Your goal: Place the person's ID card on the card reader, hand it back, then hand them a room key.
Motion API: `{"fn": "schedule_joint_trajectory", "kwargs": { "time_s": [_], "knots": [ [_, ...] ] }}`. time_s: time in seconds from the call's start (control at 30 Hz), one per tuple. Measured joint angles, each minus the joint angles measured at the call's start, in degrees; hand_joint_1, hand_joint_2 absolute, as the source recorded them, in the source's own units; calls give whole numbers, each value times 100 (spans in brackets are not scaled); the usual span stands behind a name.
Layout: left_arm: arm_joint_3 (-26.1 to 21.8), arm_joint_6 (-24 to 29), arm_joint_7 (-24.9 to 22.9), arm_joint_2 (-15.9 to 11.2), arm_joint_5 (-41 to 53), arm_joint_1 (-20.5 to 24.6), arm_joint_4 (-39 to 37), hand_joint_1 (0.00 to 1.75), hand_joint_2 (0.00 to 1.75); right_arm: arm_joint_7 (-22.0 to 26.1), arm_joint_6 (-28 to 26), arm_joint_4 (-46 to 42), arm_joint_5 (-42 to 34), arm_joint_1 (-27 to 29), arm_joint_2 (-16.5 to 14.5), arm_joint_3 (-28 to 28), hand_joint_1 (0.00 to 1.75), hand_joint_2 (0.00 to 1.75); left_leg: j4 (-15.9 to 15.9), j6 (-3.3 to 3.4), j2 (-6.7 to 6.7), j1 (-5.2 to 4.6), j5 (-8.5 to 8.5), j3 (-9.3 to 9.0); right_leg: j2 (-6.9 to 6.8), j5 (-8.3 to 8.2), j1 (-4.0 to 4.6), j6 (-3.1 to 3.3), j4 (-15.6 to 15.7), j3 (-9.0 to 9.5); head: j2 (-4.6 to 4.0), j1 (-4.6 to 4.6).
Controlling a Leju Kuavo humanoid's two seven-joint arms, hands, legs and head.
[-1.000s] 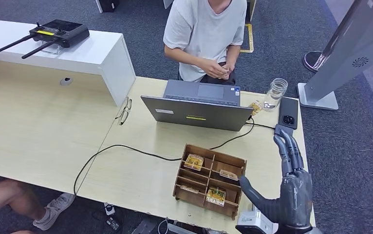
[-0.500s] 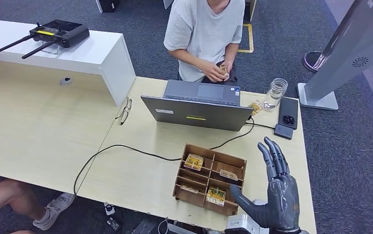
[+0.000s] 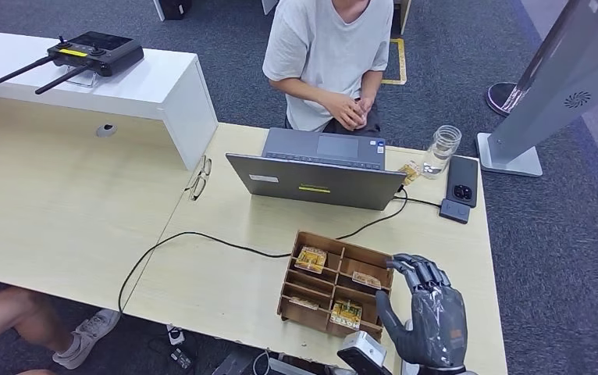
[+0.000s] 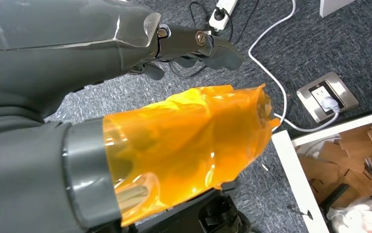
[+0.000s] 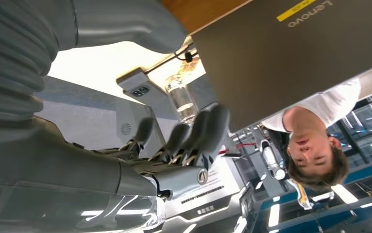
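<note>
- The right hand [image 3: 425,312] hovers at the near right part of the pale wooden counter [image 3: 226,273]; its fingers are curled forward, its thumb stands out to the side, and it has hold of nothing.
- Just left of that hand, with the fingertips above its right edge, stands a wooden tray [image 3: 336,287] split into small compartments.
- The far-left compartment holds a yellow-patterned card packet [image 3: 311,258]; another packet [image 3: 347,314] lies in the near compartment beside the thumb, and a flatter card [image 3: 367,279] sits in the compartment nearest the fingertips. Which of these are room keys I cannot tell.
- Beyond the hand and a little right, a small dark card reader [image 3: 454,210] lies near the counter's right edge, with a black phone [image 3: 463,180] just behind it.
- A black cable [image 3: 202,237] runs across the counter to the left of the tray.
- Beyond the tray stands an open grey laptop [image 3: 317,178]; right of it is a glass jar [image 3: 441,151].
- Far left of the hand, a pair of glasses [image 3: 199,177] lies by a white raised shelf [image 3: 124,86] carrying a black remote [image 3: 93,53] with antennas.
- Past the counter a person [image 3: 327,58] in a white T-shirt sits on grey carpet [image 3: 226,39], hands together; whether they have the ID card I cannot tell.
- The left hand [image 4: 189,46], with an orange film on its thumb, hangs over carpet [image 4: 271,53] with cords and a floor socket [image 4: 327,94]; its dark fingers are bent in with nothing in them.
</note>
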State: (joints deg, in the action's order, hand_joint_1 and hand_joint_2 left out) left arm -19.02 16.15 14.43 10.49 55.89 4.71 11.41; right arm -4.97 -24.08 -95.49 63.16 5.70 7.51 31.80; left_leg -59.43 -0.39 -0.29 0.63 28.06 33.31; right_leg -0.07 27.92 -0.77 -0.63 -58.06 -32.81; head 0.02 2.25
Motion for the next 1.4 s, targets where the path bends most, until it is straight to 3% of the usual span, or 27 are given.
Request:
{"fn": "schedule_joint_trajectory", "kwargs": {
  "time_s": [0.13,0.33,0.5,0.67,1.4],
  "knots": [
    [0,3,0,0,-11,0,-1,0,0,-115,-17,74,21,45,17,19,77,175,0,0,0,0,0,0,0,0,0,0,0,0,0,0],
    [0,10,0,0,-33,6,-1,0,0,-309,-112,277,-27,91,87,161,62,175,0,0,0,0,0,0,0,0,0,0,0,0,0,0],
    [1,8,-9,0,-34,26,-1,0,0,-344,-108,501,-29,87,112,302,65,175,0,0,0,0,0,0,0,0,0,0,0,0,0,0],
    [3,5,-19,0,-31,48,0,0,0,-344,-103,697,-20,71,112,408,52,175,0,0,0,0,0,0,0,0,0,0,0,0,0,0],
    [148,-100,-105,7,107,85,1,0,0,-508,88,1231,-49,-269,51,492,61,175,0,-2,0,0,-2,0,0,-1,0,1,-1,0,0,0]
  ]
}}
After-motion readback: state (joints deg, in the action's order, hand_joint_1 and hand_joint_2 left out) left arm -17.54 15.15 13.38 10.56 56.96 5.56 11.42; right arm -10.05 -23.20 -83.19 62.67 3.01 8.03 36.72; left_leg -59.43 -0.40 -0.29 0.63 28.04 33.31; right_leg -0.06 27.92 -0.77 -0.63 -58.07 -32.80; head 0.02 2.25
